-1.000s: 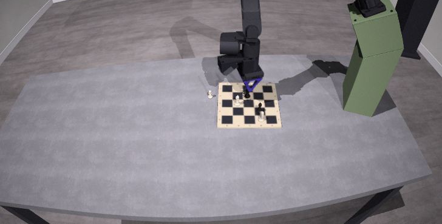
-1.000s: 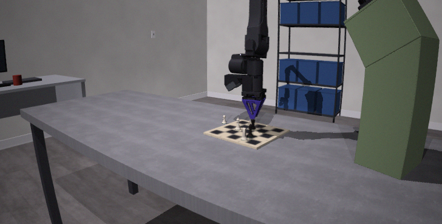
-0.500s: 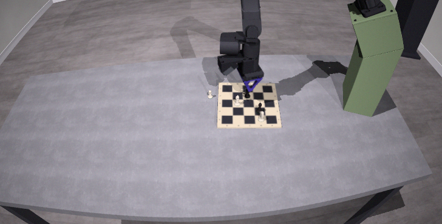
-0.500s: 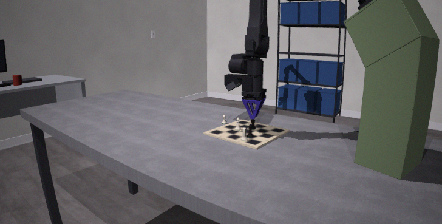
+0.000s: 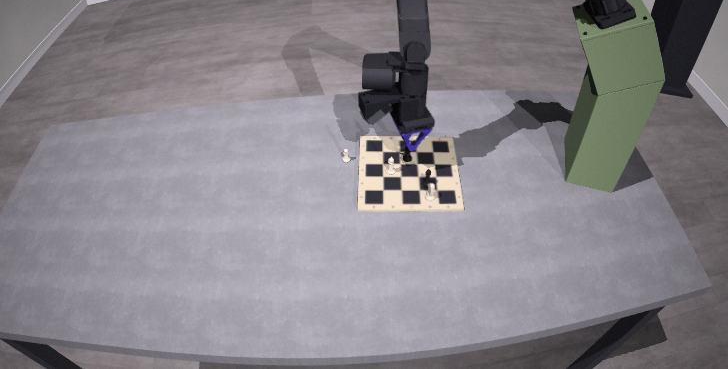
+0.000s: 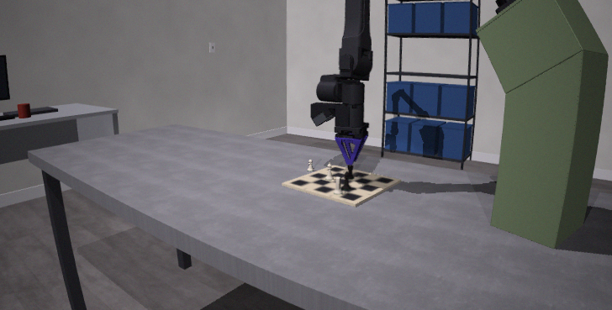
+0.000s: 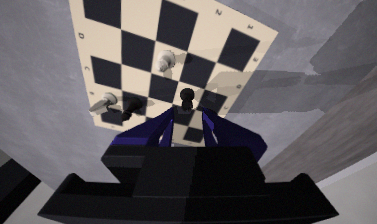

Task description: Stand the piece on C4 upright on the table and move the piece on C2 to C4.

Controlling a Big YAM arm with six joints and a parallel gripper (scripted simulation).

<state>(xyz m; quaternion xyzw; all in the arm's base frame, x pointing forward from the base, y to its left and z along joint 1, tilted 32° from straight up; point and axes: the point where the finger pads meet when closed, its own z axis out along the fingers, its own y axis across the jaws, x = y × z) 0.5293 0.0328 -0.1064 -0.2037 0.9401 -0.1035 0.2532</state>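
At the upper middle of the board (image 5: 364, 206), the gripper (image 5: 408, 152) hangs tip-down over a black pawn (image 5: 407, 157). Its fingers are partly spread, one on each side of the pawn, and to my eye they bracket it without squeezing. The pawn sits on a light square in the centre column, second row from the board's top edge in the top view. The edge marks are too small to read, so I cannot tell whether that square is C2 or C4. A white pawn (image 5: 345, 155) stands upright on the surface (image 5: 203, 213) just left of the board, so I judge the first half done and the black pawn's move the step in hand. To do it well, keep the fingers centred on the pawn's neck and move the wrist only straight up or down near the board. A sideways drift could tip the pawn or clip the white piece (image 5: 390, 165) just lower left of it. The base should land wholly inside its square before the fingers part further. The pawn is upright, its long axis vertical. Its head points up at the gripper and, in the wrist view, toward the frame's bottom.
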